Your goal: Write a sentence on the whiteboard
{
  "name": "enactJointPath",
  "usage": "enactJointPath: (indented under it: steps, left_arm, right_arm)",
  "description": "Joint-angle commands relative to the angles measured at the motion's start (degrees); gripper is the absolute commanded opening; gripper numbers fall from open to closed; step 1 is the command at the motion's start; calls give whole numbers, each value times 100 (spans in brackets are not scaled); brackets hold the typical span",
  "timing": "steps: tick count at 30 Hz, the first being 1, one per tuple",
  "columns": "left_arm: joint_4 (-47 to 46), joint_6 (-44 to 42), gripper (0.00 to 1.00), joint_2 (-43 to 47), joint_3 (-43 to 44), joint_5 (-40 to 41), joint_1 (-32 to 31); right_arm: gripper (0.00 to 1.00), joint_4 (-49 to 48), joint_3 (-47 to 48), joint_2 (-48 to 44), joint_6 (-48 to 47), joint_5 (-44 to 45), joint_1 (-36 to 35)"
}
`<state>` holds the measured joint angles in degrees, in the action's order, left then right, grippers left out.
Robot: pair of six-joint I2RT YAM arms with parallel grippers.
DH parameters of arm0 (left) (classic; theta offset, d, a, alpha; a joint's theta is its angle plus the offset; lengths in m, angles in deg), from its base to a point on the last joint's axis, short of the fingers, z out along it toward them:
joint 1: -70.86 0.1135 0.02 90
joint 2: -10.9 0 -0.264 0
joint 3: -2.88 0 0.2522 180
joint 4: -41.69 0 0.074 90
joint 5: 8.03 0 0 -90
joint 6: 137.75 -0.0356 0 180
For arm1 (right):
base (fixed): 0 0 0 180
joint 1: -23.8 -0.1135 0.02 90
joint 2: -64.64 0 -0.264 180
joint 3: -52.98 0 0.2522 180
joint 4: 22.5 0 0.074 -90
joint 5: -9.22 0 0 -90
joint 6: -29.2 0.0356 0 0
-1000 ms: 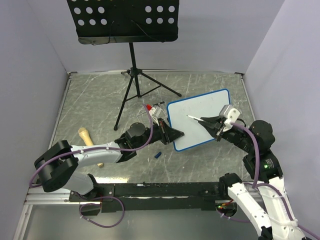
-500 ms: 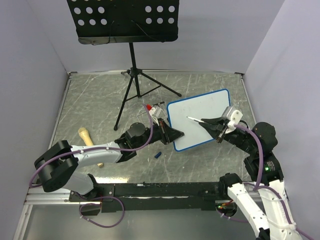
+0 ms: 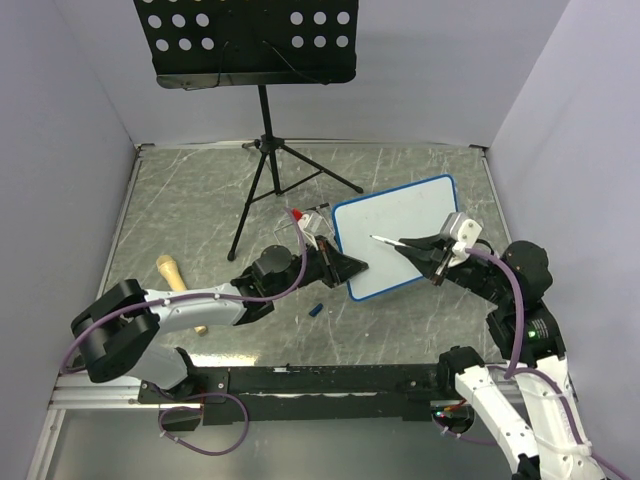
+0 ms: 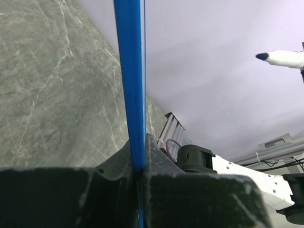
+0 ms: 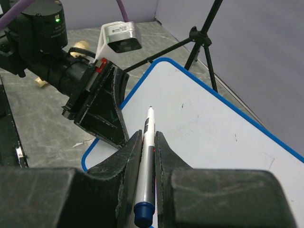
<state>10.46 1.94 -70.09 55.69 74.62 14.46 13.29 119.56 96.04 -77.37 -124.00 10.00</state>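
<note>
A blue-framed whiteboard [image 3: 400,215] is held tilted right of centre above the table [image 3: 180,200]. Its near left edge is clamped between the closed jaws of the left pincer [image 3: 347,266]. The right pincer [image 3: 430,250] is closed around a marker [image 3: 392,240], whose tip points over the middle of the board.

No writing shows on the white face in any view, only a few faint specks, so the job looks barely begun and the whole sentence is left to write. Whether the tip touches the surface cannot be told. The left wrist view sees the board edge-on, which hides its face.

A small blue cap [image 3: 314,311] lies near the board's near corner, a music stand [image 3: 245,40] rises at the far side, and a wooden piece [image 3: 168,270] lies to the left.
</note>
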Motion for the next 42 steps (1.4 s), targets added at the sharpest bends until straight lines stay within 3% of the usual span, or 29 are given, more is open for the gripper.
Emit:
enactJointPath:
  steps: [1, 31, 42]
  left_arm:
    - [-1029, 129, 1, 40, 340, 155, -11]
    - [-1688, 287, 1, -400, 630, -390, 15]
    - [-1679, 269, 1, -426, 701, -521, 15]
  right_arm:
    - [0, -303, 141, 121, 5, -169, 18]
    - [0, -1051, -351, 543, -196, 999, -272]
    - [0, -1059, -439, 596, -214, 894, -316]
